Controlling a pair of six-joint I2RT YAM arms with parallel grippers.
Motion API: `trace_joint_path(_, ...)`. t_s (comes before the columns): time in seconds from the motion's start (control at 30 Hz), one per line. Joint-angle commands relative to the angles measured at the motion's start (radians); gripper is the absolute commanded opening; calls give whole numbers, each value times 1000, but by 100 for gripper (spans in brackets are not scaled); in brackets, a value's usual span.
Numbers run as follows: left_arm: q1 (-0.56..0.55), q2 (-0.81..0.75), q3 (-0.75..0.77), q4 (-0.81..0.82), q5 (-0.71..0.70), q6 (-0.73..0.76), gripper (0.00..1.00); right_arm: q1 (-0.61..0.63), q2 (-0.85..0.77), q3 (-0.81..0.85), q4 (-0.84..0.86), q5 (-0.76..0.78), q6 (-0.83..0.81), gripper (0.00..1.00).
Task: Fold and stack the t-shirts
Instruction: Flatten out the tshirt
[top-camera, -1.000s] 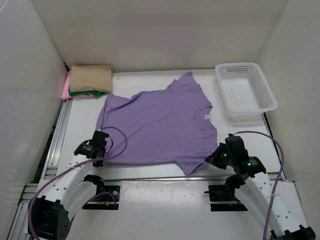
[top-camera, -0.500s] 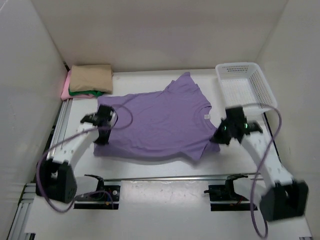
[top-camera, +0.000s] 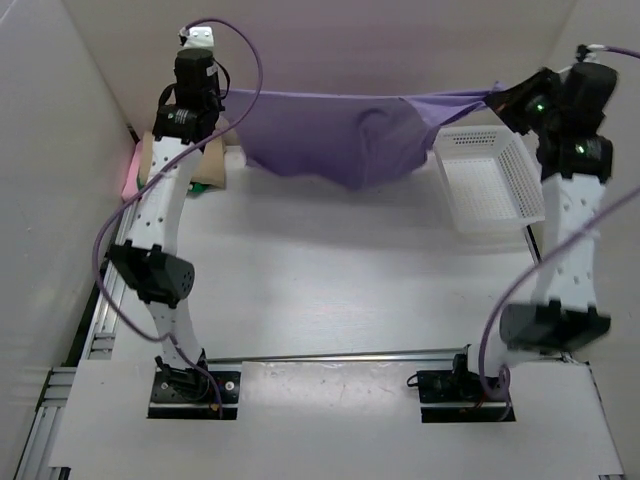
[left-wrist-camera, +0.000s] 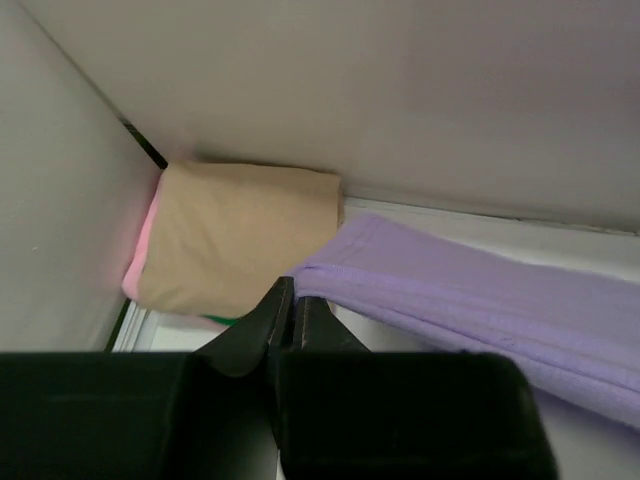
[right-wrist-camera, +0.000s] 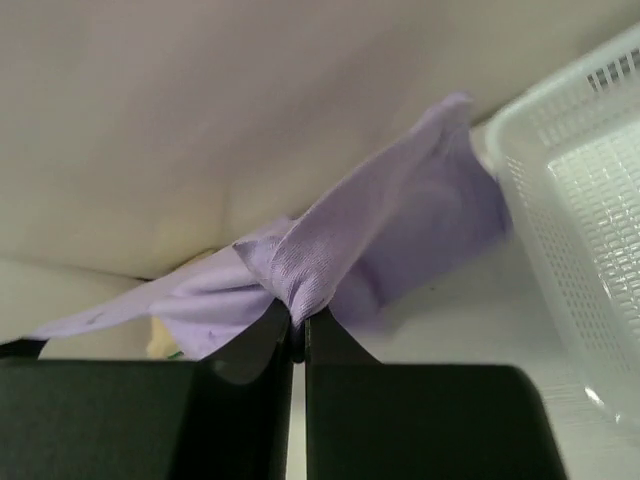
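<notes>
Two pincers are clamping the lavender t-shirt (top-camera: 340, 135), left pincer (left-wrist-camera: 290, 298) and right pincer (right-wrist-camera: 297, 318) each pinching an end, and it is hanging stretched high over the counter (top-camera: 330, 270), sagging mid-span like light, limp cloth, probably needing grips at its corners.

no readable text, labels or numbers anywhere

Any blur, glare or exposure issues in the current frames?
Top external: right arm motion-blurred, evenly lit, no glare on the lavender shirt. Left wrist: left gripper underexposed, nearly black; shirt hem clear. Right wrist: right gripper likewise black; basket mesh bright but resolved.
</notes>
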Motion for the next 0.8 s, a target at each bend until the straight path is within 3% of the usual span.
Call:
trace_joint_path(0.0,-3,-200,-176,33,-27,1,10,6,-208,-130,111,14,-50,0)
trace_joint_path(0.07,-3,-268,-262,33,-27,1,10,6,-280,-218,110,-50,-50,0)
trace_joint_path(0.23,-23,-414,-609,33,-16,1,10,62,-464,-638,101,-64,-87,0)
trace_joint_path(0.47,-115,-663,-1158,33,-29,1,10,139,-885,-1186,34,26,-73,0)
trace_joint_path(0.53,-150,-752,-1321,33,-49,1,10,176,-993,-1278,8,26,-41,0)
trace_joint_path(0.77,-155,-953,-1627,-99,-33,1,10,259,-1181,-1549,-92,-46,74,0)
